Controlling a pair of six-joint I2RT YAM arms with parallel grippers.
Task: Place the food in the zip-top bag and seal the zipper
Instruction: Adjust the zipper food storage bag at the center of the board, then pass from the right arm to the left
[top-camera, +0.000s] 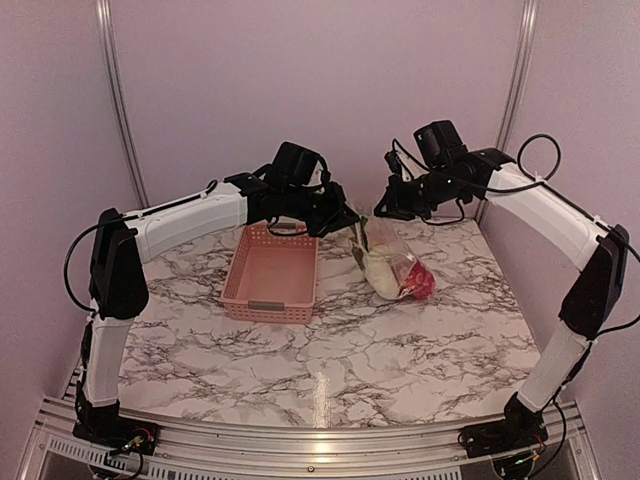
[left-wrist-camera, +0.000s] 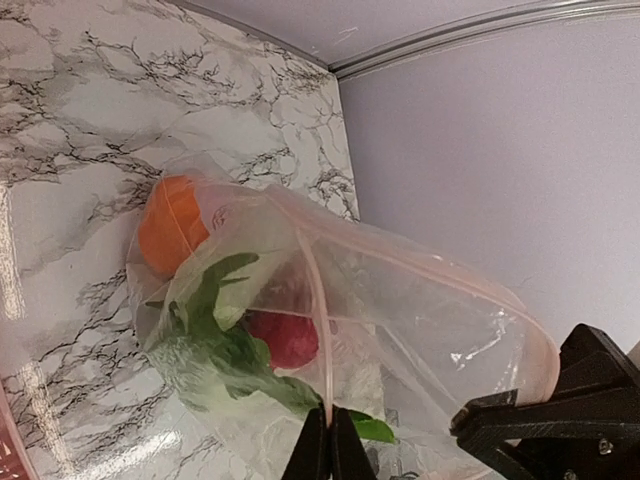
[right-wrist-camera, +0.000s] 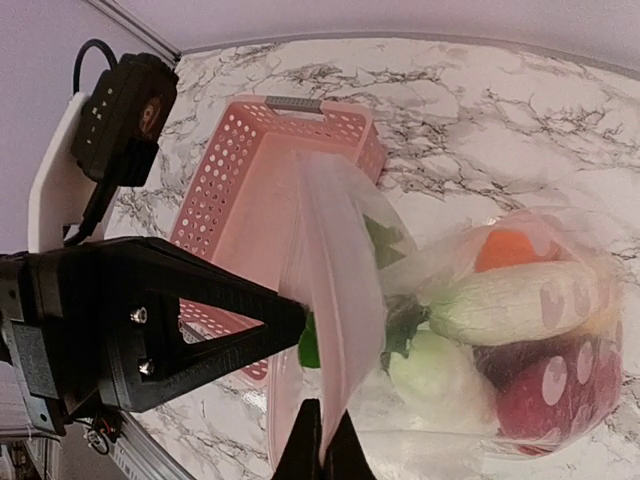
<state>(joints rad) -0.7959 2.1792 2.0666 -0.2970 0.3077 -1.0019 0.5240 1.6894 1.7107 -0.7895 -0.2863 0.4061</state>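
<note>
Top external view indicates the sealing step: left end effector and right end effector, each clamped tight on the mouth of the zip-top bag, suspend it beside the basket, food inside, so the zipper likely needs pressing closed along its length next.

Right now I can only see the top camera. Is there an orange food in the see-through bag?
Observer: Yes. The left wrist view shows an orange food inside the zip-top bag, at its far end.
Operator: Is the leafy one in there too?
Observer: Yes. The leafy green lies inside, next to a red one.
Operator: Are both pinchers holding the bag?
Observer: Yes. The left gripper is shut on the bag, and the right gripper is shut on it as well.
</note>
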